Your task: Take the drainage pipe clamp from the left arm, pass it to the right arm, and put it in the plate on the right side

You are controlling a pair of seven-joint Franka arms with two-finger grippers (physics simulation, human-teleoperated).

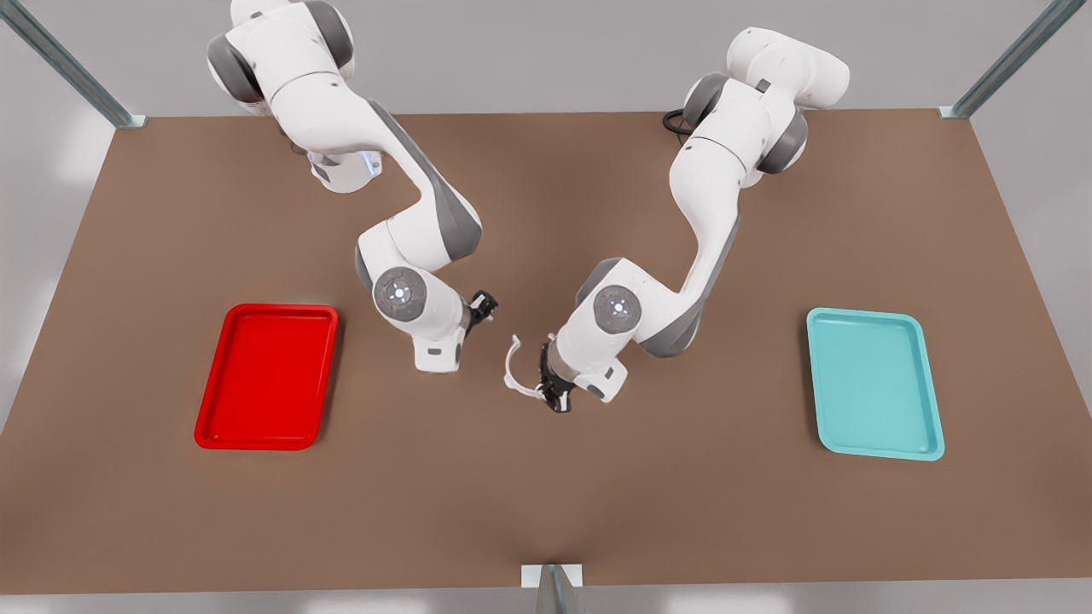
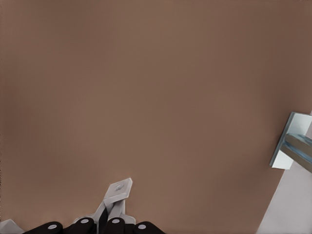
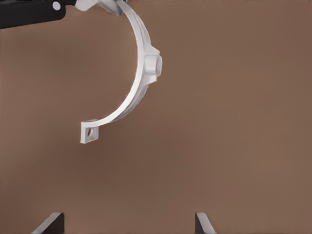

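The left gripper (image 1: 553, 399) was clenched on one end tab of the drainage pipe clamp (image 1: 512, 375), holding it above the brown table (image 1: 546, 512) near the centre. In the left wrist view the black fingers (image 2: 115, 225) pinched the clamp (image 2: 117, 195) at its base, with one flat tab projecting outward. The half-ring stood clear of the gripper on the side facing the other arm, which appeared intended to leave most of the arc free for a second grasp.

The right gripper (image 1: 483, 307) was released, with nothing between its fingers. In the right wrist view its two fingertips (image 3: 53, 223) stood wide apart, and the clamp (image 3: 141, 73) hung ahead of them, not yet between them. The free tab with its hole pointed toward this gripper. The left gripper's black finger (image 3: 29, 12) appeared at the clamp's far end in the same view.

Judged from this arrangement, the handover had not yet taken place; the right gripper needed to close the gap and seat the arc or the free tab between its fingers before the left gripper let go.

The plate (image 1: 267, 376), a red tray, lay on the front view's left, well apart from both grippers. A teal tray (image 1: 875, 384) lay on the front view's right.
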